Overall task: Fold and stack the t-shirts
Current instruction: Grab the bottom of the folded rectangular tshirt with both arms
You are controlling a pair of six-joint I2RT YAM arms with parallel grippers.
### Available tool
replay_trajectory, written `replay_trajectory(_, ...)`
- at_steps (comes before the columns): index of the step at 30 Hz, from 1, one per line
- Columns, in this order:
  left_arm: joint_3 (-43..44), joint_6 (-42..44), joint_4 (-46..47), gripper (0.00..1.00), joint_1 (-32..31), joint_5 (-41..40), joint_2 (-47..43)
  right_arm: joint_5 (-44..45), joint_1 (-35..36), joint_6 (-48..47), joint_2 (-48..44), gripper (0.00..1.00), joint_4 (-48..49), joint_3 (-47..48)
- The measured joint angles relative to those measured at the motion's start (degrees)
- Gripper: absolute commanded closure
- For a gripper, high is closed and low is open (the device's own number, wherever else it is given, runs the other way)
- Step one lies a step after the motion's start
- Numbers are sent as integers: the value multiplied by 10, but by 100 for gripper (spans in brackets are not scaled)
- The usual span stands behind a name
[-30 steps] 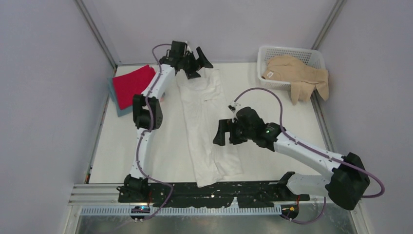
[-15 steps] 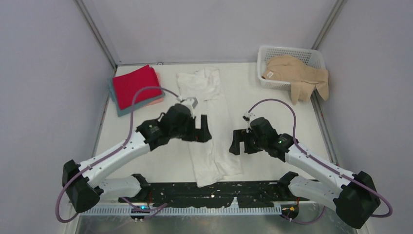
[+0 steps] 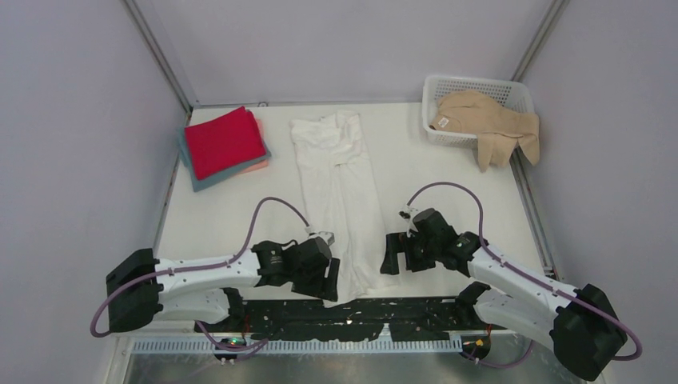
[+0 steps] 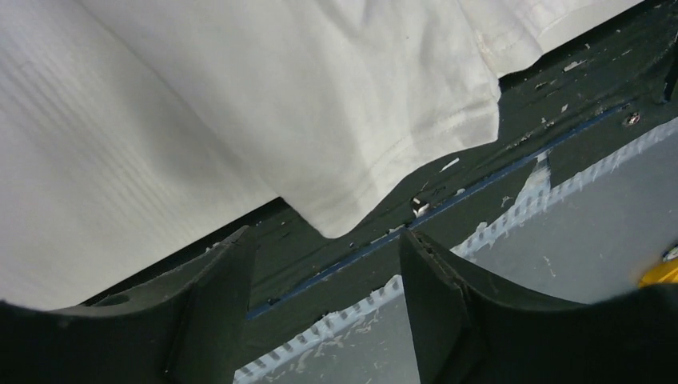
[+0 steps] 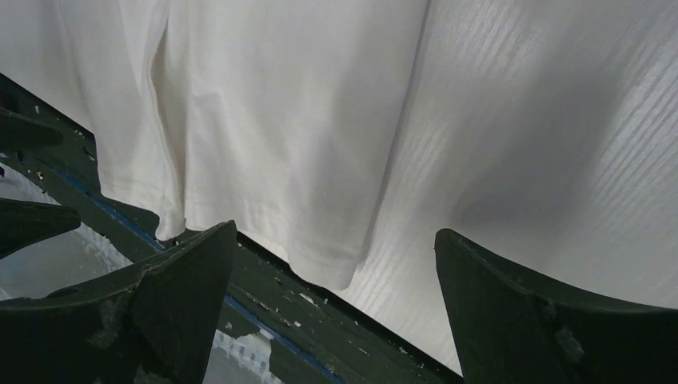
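The white t-shirt lies folded in a long strip down the middle of the table, its hem hanging over the near edge. My left gripper is open and empty just left of the hem; the hem corner shows in the left wrist view. My right gripper is open and empty just right of the hem, which shows in the right wrist view. A red folded shirt tops a teal-blue and pink stack at the back left. The tan shirt drapes over the basket.
The white lattice basket stands at the back right corner. The black mounting rail runs along the near edge under the shirt hem. Grey walls enclose the table on three sides.
My left arm has swung from the shirt's collar at the back down to the near hem. My right gripper has moved nearer and lower beside the hem. The shirt lies unmoved.
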Motion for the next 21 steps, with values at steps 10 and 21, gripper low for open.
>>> replay_trajectory(10, -39, -39, 86, 67, -6, 59, 57, -35, 0, 13, 1, 14, 9, -17)
replay_trajectory(21, -39, -57, 91, 100, -5, 72, 96, -90, 0, 21, -10, 32, 30, -52)
